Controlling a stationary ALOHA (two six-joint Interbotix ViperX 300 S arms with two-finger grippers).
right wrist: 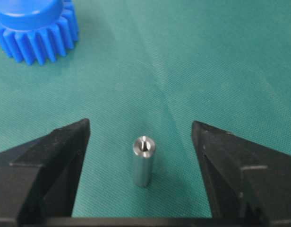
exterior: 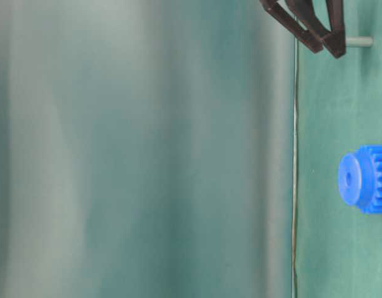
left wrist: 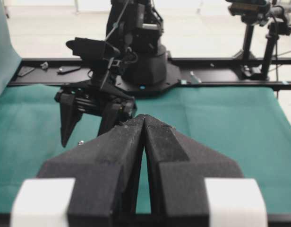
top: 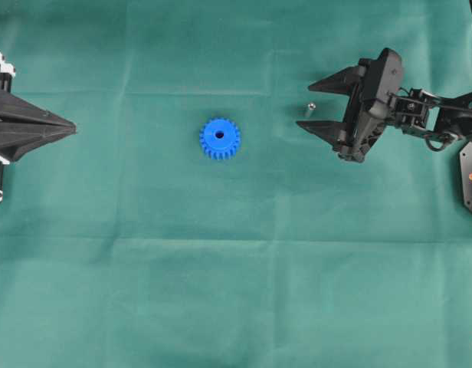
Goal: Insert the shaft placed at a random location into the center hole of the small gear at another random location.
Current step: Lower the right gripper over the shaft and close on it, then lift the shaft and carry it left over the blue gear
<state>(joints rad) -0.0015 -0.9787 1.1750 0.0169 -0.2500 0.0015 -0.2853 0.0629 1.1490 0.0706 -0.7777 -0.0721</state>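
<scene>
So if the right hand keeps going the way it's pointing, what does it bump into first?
Probably the shaft. It stands upright between the open fingers of the right hand, untouched. The small gear lies farther along, off to one side.

Right gripper (top: 310, 104) angled down, jaws spread wide — left gripper (top: 73, 126) pressed closed, level, far left

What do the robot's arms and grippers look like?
Both are matte black. The right gripper has two long pointed wedge fingers on a chunky black wrist with thin black cables behind. The left gripper has the same pointed black fingers, with white blocks at their base.
</scene>
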